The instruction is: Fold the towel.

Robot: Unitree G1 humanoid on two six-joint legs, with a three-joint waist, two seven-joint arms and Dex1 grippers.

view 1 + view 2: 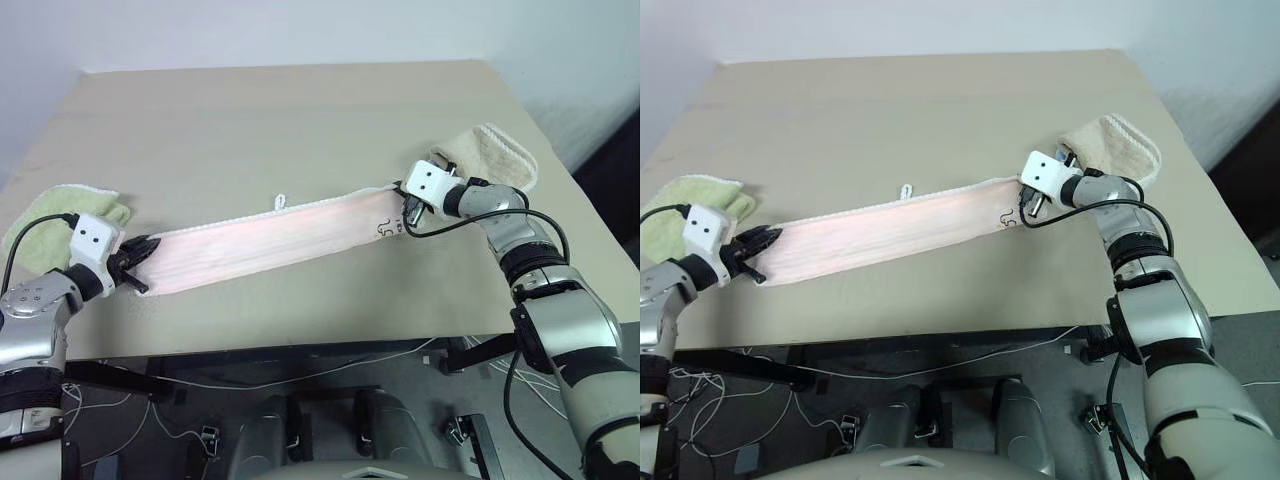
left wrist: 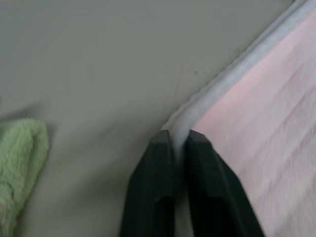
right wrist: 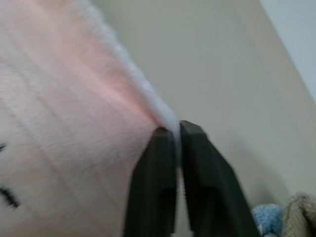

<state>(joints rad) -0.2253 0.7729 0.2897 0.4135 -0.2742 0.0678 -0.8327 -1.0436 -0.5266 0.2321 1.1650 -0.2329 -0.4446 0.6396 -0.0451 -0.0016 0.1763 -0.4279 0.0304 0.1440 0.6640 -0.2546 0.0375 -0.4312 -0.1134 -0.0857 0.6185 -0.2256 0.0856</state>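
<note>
Left eye view: the towel (image 1: 270,240), a long pale pink strip with white edging, lies stretched across the near half of the tan table (image 1: 300,120), running from the robot's left up toward its right. A small white loop tag (image 1: 281,201) stands out from the far long edge near the middle, and a small dark mark (image 1: 385,228) sits on the cloth close to the right end.

Left gripper (image 1: 143,250): positioned at the towel's left end, near the table's front edge. In the left wrist view the two black fingers (image 2: 153,187) stand almost together, with the white edging of the towel (image 2: 256,128) pinched in the narrow gap between them at the corner.

Right gripper (image 1: 404,205): positioned at the towel's right end. In the right wrist view the black fingers (image 3: 153,182) are likewise nearly closed, with the white edge of the towel (image 3: 64,123) caught between their tips.

A light green towel (image 1: 60,215) lies bunched on the table's left edge, just behind the left gripper and apart from the pink cloth. A beige towel (image 1: 495,155) lies folded near the table's right edge, just beyond the right gripper; in the right wrist view a bit of blue cloth (image 3: 266,217) shows beside it.
</note>
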